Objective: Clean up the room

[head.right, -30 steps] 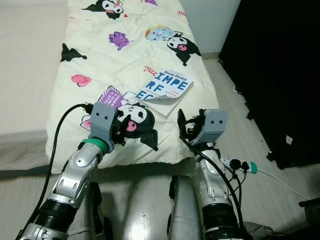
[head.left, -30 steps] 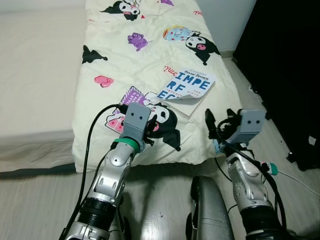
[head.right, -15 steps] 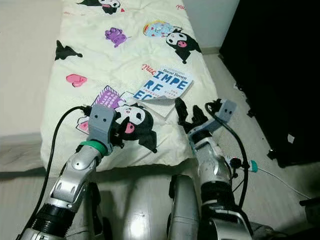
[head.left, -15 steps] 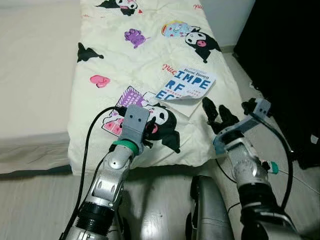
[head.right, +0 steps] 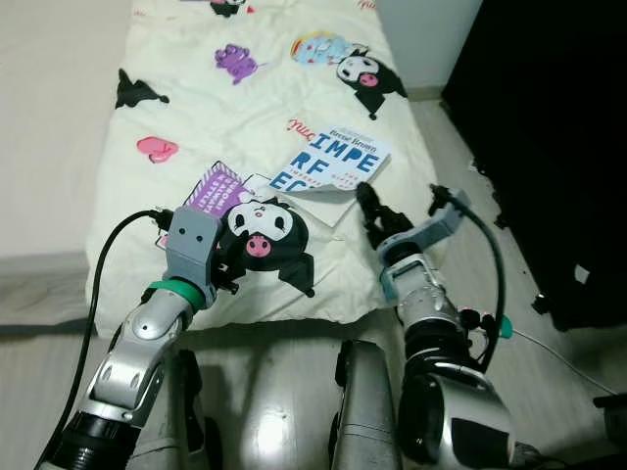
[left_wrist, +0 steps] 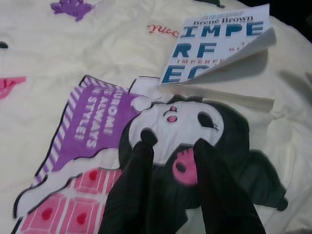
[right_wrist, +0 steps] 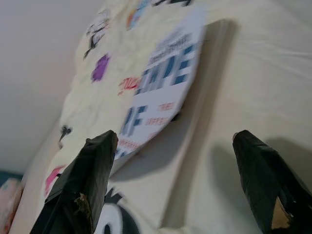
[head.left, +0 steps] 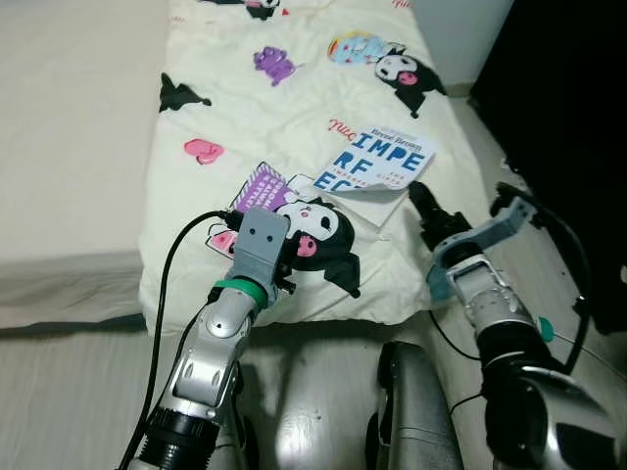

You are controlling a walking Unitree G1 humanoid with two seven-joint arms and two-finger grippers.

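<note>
On the cartoon-print cream bed quilt (head.left: 294, 117), the wide-open right pincer (right_wrist: 165, 180) should straddle the blue-lettered white paperback's (head.left: 377, 166) near edge squarely.

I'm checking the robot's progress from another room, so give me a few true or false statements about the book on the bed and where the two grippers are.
1. The book lies on the cartoon-print blanket. True.
2. The right gripper is shut on the book. False: its fingers are spread wide, open toward the book's edge, not gripping it.
3. The book's front cover lies perfectly flat. False: the cover's lower corner curls up off the pages.
4. The left gripper is above a printed black-and-white character on the blanket. True.
5. The book is closer to the left gripper than to the right one. False: the right gripper is right beside it.
</note>
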